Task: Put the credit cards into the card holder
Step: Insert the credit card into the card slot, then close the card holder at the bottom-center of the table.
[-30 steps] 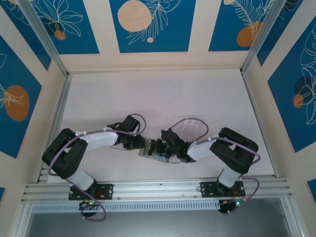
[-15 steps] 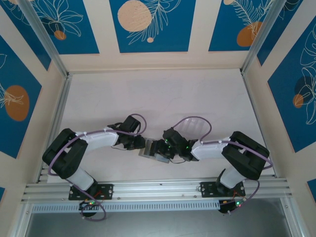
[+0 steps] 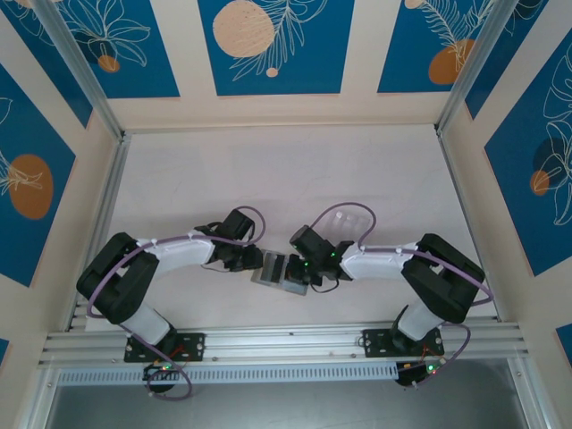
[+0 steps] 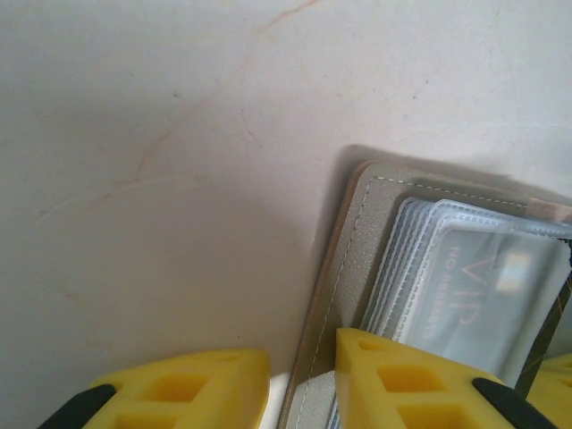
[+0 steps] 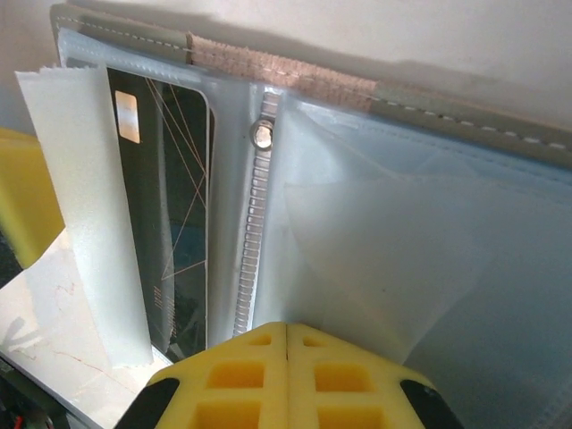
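Card holder: grey fold-open fabric wallet [image 3: 279,270] with clear sleeves, between both grippers, partly hidden.
Left gripper [image 4: 299,380]: clamps its cover edge.
Right gripper [image 5: 286,375]: closed, fingertips in view.
Card: dark, sleeved [image 5: 170,214].

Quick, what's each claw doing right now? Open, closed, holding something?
Left gripper: closed on the card holder's cover edge.
Right gripper: shut, fingers together above the holder's clear sleeves; whether it pinches one cannot be told.

Far table [image 3: 286,170] wide open for passage, but near-centre is jammed: open card holder [image 3: 275,270] sits between left gripper [image 3: 255,260] and right gripper [image 3: 299,273], both touching it, with aluminium rails [image 3: 277,340] along the near edge.
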Controlling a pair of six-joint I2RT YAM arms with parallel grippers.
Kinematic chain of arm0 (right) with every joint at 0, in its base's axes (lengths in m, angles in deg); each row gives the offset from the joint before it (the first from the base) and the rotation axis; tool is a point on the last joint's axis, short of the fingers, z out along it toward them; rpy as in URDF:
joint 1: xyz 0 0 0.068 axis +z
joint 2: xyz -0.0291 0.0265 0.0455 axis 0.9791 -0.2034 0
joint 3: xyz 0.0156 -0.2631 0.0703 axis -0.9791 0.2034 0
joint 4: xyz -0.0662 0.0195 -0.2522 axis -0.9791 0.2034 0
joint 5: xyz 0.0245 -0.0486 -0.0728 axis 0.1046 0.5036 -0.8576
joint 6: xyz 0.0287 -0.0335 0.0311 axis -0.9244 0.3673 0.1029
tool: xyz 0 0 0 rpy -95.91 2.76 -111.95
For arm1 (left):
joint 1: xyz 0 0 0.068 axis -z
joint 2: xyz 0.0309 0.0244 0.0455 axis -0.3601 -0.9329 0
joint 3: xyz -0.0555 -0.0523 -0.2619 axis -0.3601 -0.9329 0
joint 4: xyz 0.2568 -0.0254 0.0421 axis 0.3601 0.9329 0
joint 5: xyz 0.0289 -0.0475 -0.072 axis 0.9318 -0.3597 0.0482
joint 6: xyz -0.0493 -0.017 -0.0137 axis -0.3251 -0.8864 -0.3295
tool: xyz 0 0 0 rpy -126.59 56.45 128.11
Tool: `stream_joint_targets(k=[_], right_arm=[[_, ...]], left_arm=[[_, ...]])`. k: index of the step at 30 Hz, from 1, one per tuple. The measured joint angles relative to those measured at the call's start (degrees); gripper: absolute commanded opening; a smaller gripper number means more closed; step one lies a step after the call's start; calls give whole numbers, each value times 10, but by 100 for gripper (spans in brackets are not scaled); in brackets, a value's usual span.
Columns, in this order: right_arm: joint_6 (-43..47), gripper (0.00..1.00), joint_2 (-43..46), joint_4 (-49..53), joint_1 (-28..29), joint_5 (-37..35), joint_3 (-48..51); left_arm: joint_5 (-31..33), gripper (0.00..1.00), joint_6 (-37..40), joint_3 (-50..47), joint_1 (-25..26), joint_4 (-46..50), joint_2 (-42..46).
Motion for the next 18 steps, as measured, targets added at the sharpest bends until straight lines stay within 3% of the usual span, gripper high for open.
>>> stream_joint_targets(k=[12,18], right_arm=[[29,2,-56,61,5,2,-77],[33,15,-56,51,13,9,-77]], left_arm=[[0,29,0,-1,0,-2,0],[3,29,-2,-2,2,-2,0]])
